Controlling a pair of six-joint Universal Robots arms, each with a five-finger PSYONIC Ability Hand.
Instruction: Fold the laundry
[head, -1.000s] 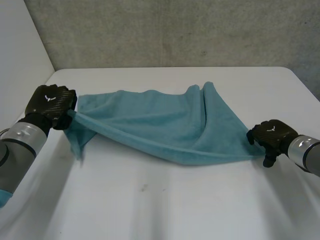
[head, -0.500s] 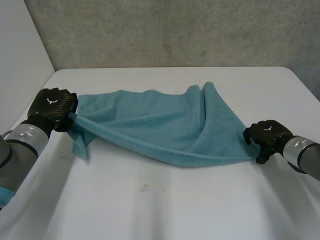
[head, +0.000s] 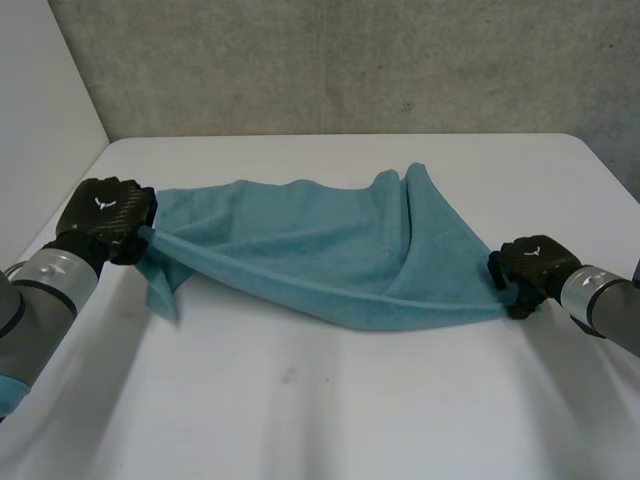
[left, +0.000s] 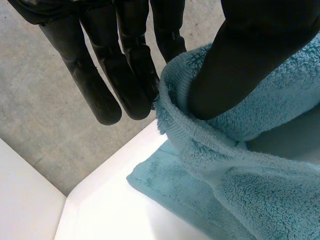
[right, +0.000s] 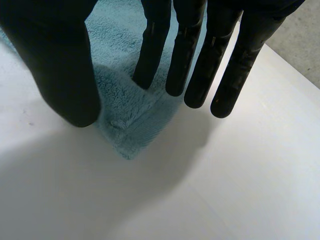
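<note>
You'll find no words or numbers to read here. The only marks are a small white emblem (head: 101, 203) on the back of the left robot hand (head: 112, 222) and another on the right robot hand (head: 540, 272).

Plain teal towel (head: 320, 250) on a white table (head: 330, 420). Left hand (head: 105, 215) and right hand (head: 530, 270) are black, with grey arms (head: 50, 285). The wall (head: 350, 60) is mottled grey.

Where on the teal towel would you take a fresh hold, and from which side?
Probably the towel's far corner, pinched from above on the right hand's side: it bunches up in a ridge there, unheld.
</note>
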